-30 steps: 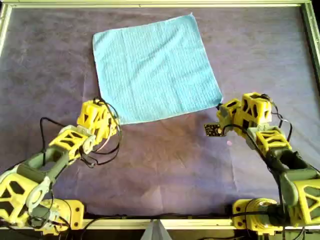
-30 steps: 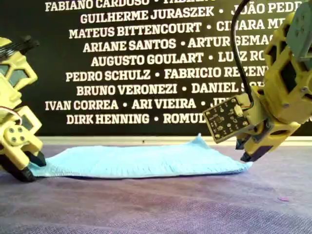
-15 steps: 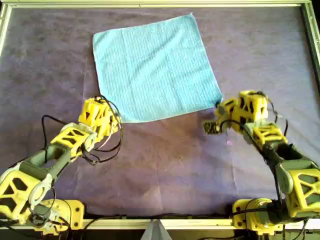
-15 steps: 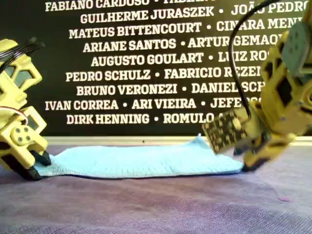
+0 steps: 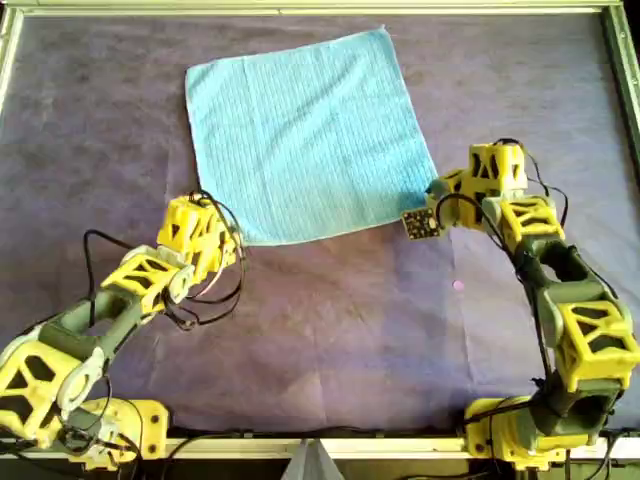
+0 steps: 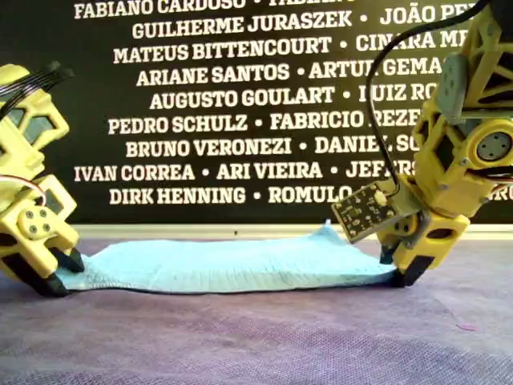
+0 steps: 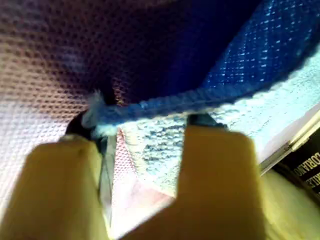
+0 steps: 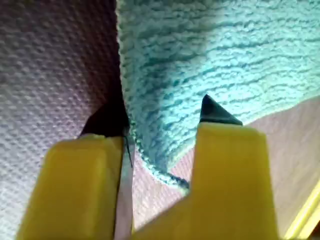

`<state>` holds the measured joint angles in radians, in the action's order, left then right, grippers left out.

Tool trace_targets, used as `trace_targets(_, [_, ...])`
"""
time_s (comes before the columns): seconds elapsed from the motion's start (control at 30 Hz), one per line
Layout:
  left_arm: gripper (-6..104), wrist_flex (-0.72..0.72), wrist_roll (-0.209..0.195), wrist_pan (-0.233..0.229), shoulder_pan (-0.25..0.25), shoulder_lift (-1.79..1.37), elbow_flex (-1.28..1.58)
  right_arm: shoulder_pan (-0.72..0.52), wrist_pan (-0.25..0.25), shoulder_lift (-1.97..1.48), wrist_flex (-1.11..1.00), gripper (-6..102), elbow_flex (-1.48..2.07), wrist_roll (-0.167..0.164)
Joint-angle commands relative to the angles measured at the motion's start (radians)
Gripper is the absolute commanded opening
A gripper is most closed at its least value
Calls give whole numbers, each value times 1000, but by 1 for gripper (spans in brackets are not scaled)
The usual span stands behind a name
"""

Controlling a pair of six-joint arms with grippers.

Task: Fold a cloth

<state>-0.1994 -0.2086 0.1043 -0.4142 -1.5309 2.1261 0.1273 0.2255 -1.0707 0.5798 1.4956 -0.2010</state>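
Observation:
The light blue cloth [image 5: 310, 135] lies flat and spread open on the purple-grey table cover, and it also shows in the exterior view [image 6: 224, 265]. My first gripper [image 5: 235, 245] is down at the cloth's near corner on the overhead view's left [image 6: 58, 273]. In the first wrist view [image 7: 145, 125] its jaws stand apart with the hemmed corner [image 7: 155, 140] between them. My second gripper [image 5: 438, 203] is down at the near corner on the overhead view's right [image 6: 393, 266]. In the second wrist view [image 8: 162, 120] its jaws stand apart around the cloth corner [image 8: 225, 55].
The purple-grey table cover [image 5: 330, 330] is bounded by a pale raised frame [image 5: 628, 80]. A black banner with white names [image 6: 240, 96] stands behind the far edge. A small circuit board [image 5: 420, 222] sticks out beside my second gripper. Both arm bases sit at the near edge.
My second gripper has come down and moved in onto the cloth's corner, from hovering just off it. My first gripper has stayed at its corner.

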Motion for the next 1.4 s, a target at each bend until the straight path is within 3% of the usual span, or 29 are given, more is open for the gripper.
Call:
trace_targets(0.0, [50,12,8,-6,17,-6,-43,6,8,-17,28,54,-60,-5])
trace_targets(0.13, [50,12,8,-6,17,-6,-43,6,8,-17,28,52,-60,-5])
trace_targets(0.27, [48,14,8,-6,17,-6,-43,6,8,-17,8,39,-61,-2])
trace_targets(0.4, [36,20,9,-6,17,-6,-44,6,8,-17,-5,26,-63,-3])
trace_targets(0.57, [19,23,9,-6,17,-25,-44,6,9,-17,-41,18,-61,-2])
trace_targets(0.7, [15,23,8,-6,17,-26,-46,6,9,-17,-43,14,-61,6])
trace_targets(0.9, [13,21,8,-6,17,-26,-64,6,9,-23,-64,-1,-61,8])
trace_targets(1.07, [0,21,8,0,15,-29,-66,6,9,-46,-54,-2,-55,11])
trace_targets(1.37, [-1,2,0,12,6,-212,-28,-6,9,-78,-46,-2,-28,12])
